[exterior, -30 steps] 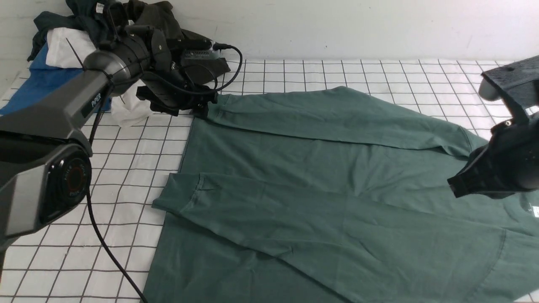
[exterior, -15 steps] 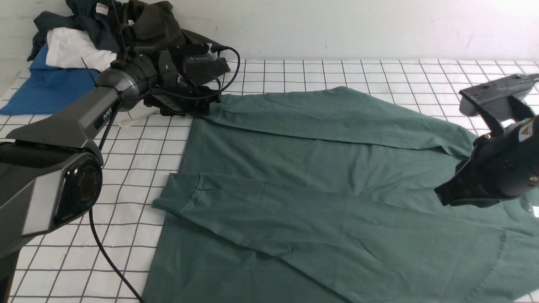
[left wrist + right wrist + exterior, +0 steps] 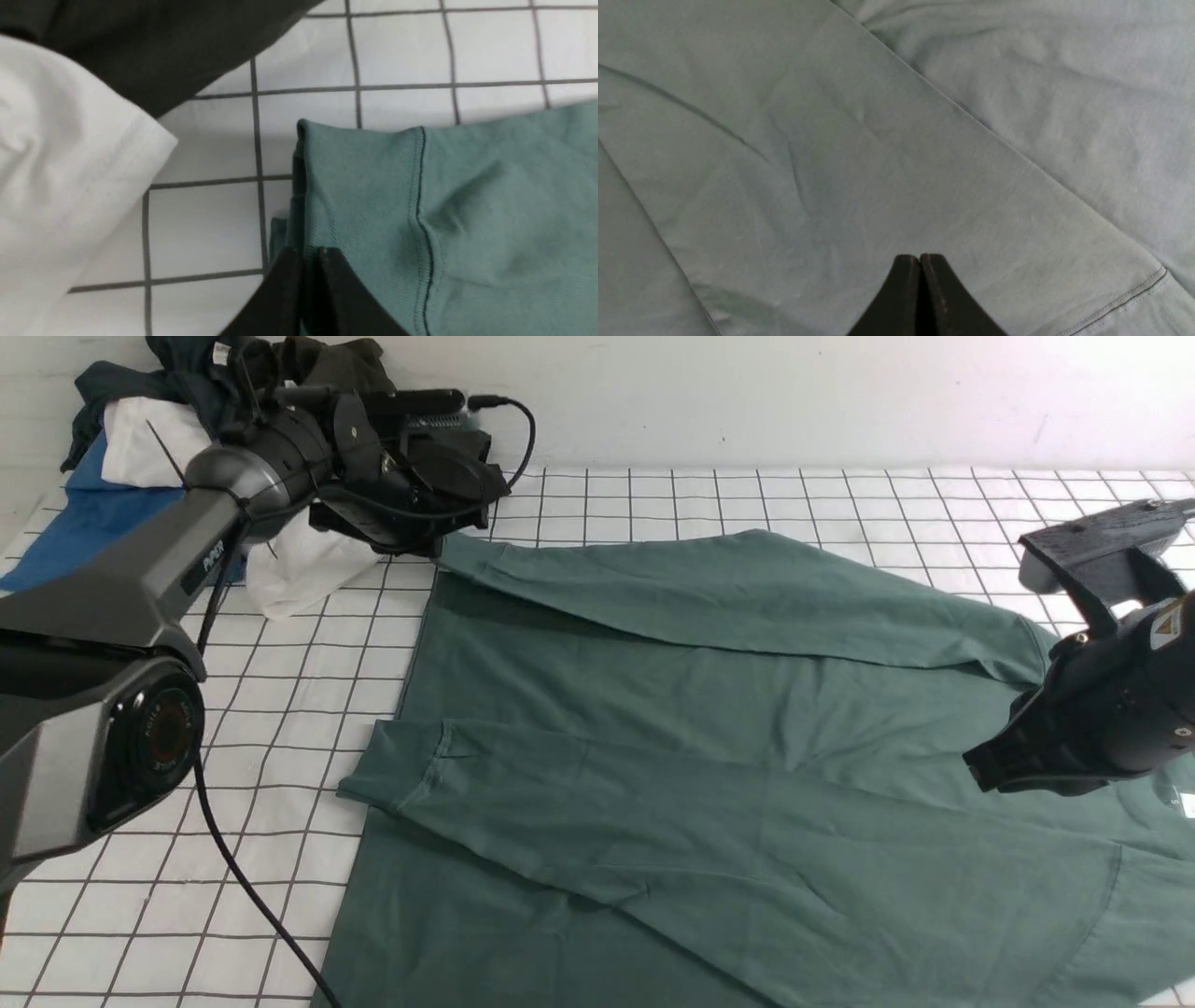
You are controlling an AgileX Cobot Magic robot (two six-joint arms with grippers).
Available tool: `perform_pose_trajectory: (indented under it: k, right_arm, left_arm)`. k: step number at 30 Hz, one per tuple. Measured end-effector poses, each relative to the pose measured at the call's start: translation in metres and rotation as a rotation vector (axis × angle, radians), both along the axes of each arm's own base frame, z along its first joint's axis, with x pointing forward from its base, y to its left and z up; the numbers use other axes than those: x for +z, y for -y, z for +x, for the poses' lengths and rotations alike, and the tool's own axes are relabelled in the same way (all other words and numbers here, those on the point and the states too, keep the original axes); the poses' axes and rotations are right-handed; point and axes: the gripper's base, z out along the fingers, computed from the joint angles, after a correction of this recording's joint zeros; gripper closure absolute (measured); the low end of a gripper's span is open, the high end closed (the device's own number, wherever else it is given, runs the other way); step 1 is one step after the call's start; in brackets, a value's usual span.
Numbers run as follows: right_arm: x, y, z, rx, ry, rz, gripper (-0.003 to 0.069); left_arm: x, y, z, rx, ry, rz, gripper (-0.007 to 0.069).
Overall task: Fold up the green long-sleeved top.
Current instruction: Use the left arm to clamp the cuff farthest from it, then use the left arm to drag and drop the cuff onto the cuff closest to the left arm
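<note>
**Left fingers clamp the far cuff, sleeve fold under way**

The left fingers [image 3: 285, 289] are clenched on the ribbed cuff [image 3: 359, 186] of the green long-sleeved top [image 3: 747, 756], with the fabric's edge caught between their tips. The cuff stands a little off the garment's body and casts a dark shadow beneath it, so the sleeve end looks lifted rather than pressed flat. The right fingers [image 3: 896, 298] are pressed together on nothing. They hang well above the smooth cloth near the shoulder end and grasp no part of it.

The held cuff ends the far sleeve [image 3: 747, 588], which lies across the top's upper body. The near sleeve [image 3: 653, 821] is already laid diagonally over the middle. The top is spread flat on the checked tabletop [image 3: 308, 691], filling its centre and right. Just beside the held cuff are a white garment [image 3: 56, 163] and a dark garment [image 3: 163, 46], part of a pile in the far left corner with a blue garment [image 3: 84, 523].

The step in hand appears to be placing the far sleeve. The next move likely calls for carrying the cuff inward over the body, keeping the sleeve taut and clear of the pile, then laying it flat before letting go.
</note>
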Motion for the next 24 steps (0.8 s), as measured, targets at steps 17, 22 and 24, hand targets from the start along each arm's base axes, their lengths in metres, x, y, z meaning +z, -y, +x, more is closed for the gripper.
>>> perform_pose_trajectory:
  k: [17,22,24]
  right_arm:
    - [0.027,0.005,-0.019,0.008,0.071,0.011,0.0673]
    - [0.054,0.011,-0.043,0.010,0.159,0.036,0.0673]
    - [0.061,0.013,-0.051,0.010,0.174,0.047,0.0673]
  left_arm:
    - [0.116,-0.005,-0.103,-0.235,-0.216,0.056,0.0619]
    - [0.105,-0.018,-0.170,-0.224,-0.330,0.093,0.0619]
    - [0.093,-0.023,-0.197,-0.214,-0.344,0.095,0.0619]
